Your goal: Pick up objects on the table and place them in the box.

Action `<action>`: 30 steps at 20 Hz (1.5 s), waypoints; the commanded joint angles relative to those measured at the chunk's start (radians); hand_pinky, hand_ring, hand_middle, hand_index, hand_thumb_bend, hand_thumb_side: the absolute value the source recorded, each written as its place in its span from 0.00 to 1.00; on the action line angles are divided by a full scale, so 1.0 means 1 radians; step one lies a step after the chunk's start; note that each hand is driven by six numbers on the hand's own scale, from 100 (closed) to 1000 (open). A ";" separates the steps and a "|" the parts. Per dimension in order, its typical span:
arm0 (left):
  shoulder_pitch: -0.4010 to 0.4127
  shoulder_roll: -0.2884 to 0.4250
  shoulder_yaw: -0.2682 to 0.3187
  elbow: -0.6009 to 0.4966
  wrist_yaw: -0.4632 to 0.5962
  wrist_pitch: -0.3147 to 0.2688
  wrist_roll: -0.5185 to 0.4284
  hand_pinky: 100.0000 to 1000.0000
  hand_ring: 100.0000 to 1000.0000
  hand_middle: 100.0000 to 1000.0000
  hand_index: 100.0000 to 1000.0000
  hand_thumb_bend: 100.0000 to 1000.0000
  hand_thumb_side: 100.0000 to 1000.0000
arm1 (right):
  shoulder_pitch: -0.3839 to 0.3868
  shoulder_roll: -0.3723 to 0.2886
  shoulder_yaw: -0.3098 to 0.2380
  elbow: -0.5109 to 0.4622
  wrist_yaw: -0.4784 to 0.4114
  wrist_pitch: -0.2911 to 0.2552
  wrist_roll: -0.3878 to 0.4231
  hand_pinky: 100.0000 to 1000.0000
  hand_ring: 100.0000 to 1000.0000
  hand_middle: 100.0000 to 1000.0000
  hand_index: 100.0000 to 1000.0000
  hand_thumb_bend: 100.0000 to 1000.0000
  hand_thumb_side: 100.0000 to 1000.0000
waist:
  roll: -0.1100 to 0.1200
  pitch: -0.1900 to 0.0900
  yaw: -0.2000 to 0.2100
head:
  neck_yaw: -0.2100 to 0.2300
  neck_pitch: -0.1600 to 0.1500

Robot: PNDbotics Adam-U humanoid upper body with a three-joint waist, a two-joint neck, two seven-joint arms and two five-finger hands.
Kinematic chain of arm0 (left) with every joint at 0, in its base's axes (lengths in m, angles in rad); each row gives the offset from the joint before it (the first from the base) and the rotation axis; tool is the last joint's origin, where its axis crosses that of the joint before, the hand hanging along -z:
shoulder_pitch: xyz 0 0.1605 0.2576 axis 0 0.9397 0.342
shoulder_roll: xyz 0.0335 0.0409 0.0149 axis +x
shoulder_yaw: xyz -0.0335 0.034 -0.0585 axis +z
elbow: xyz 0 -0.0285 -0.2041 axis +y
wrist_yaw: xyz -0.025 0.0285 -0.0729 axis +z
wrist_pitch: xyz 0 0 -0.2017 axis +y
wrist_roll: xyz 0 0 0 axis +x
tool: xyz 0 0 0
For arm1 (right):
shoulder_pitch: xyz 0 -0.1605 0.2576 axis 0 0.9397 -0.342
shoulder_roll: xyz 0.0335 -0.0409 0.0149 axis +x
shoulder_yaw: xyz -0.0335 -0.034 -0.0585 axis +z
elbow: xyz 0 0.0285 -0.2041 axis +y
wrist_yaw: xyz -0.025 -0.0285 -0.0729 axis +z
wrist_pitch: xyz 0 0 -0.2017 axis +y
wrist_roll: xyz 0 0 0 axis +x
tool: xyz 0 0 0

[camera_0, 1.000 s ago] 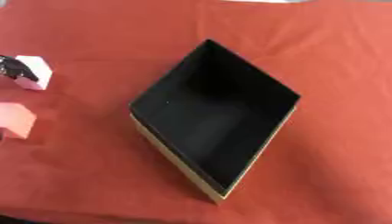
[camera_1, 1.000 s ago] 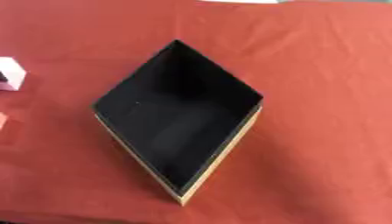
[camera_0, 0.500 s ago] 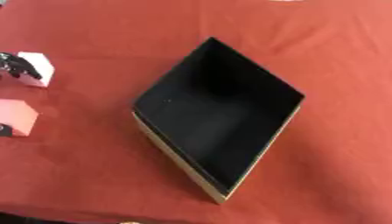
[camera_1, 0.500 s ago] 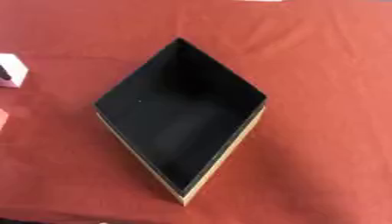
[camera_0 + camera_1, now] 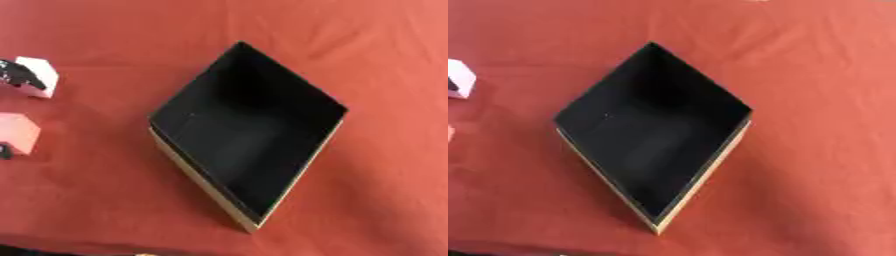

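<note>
An open box [image 5: 248,131] with a black inside and tan outer walls lies cornerwise in the middle of the red cloth; nothing shows inside it. Far to its left, at the picture's edge, is a white fingertip of my left gripper with its black finger part. Below it is the gripper's other fingertip, looking pale pink, with a small dark finger part. In the right eye view only the ends of the two fingertips show. My left gripper appears in both views.
The red cloth [image 5: 376,60] covers the whole table, with soft creases at the top right. Its front edge runs along the bottom of the picture, where a dark strip [image 5: 35,250] shows.
The whole picture has shifted slightly, so the camera moved a little. The box keeps its place on the cloth.
</note>
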 commanded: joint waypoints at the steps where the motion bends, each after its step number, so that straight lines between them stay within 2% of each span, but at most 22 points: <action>1: 0.002 0.039 0.029 -0.058 -0.012 0.014 0.001 0.59 0.76 0.80 0.91 0.74 0.16 | -0.010 -0.027 -0.008 -0.017 -0.007 0.001 -0.001 0.78 0.61 0.50 0.78 0.00 0.63 | 0.006 -0.017 0.001 | -0.005 -0.002; 4: 0.013 0.040 0.041 -0.091 -0.020 0.024 0.006 0.59 0.77 0.80 0.91 0.75 0.16 | -0.009 -0.027 -0.009 -0.017 -0.007 0.001 -0.001 0.78 0.61 0.50 0.78 0.00 0.63 | 0.007 -0.018 -0.001 | -0.007 -0.002; 8: 0.023 0.036 0.040 -0.099 -0.017 0.035 0.001 0.57 0.74 0.76 0.90 0.71 0.17 | -0.009 -0.026 -0.009 -0.017 -0.008 0.001 -0.001 0.78 0.61 0.50 0.78 0.00 0.63 | 0.006 -0.016 -0.002 | -0.006 -0.003; 11: 0.026 0.029 0.032 -0.083 -0.004 0.042 -0.004 0.54 0.71 0.74 0.89 0.67 0.17 | -0.011 -0.026 -0.009 -0.017 -0.009 0.001 -0.001 0.78 0.61 0.50 0.78 0.00 0.63 | 0.005 -0.014 -0.004 | -0.004 -0.004; 15: 0.023 0.022 0.022 -0.057 0.004 0.042 -0.001 0.54 0.71 0.73 0.89 0.66 0.17 | -0.012 -0.025 -0.008 -0.017 -0.010 0.001 -0.001 0.78 0.61 0.50 0.78 0.00 0.63 | 0.004 -0.013 -0.007 | -0.003 -0.005; 17: 0.021 0.020 0.021 -0.042 -0.004 0.045 -0.001 0.55 0.72 0.77 0.89 0.68 0.16 | -0.013 -0.024 -0.009 -0.017 -0.011 0.000 -0.001 0.78 0.61 0.50 0.78 0.00 0.63 | 0.003 -0.013 -0.009 | 0.001 -0.006; 22: 0.011 0.008 0.015 0.010 -0.041 0.046 0.007 0.55 0.73 0.79 0.90 0.68 0.16 | -0.013 -0.024 -0.009 -0.017 -0.013 0.001 -0.001 0.78 0.61 0.50 0.78 0.00 0.63 | 0.000 -0.010 -0.009 | 0.010 -0.008; 26: 0.005 -0.002 0.009 0.046 -0.040 0.045 0.012 0.50 0.68 0.73 0.86 0.63 0.16 | -0.013 -0.025 -0.009 -0.017 -0.015 0.002 -0.002 0.79 0.61 0.50 0.78 0.00 0.63 | -0.001 -0.007 -0.008 | 0.012 -0.009; 30: -0.001 -0.010 0.006 0.075 -0.024 0.041 0.026 0.44 0.61 0.65 0.79 0.57 0.11 | -0.013 -0.025 -0.010 -0.017 -0.016 0.003 -0.004 0.79 0.61 0.50 0.78 0.00 0.63 | -0.003 -0.004 -0.010 | 0.013 -0.010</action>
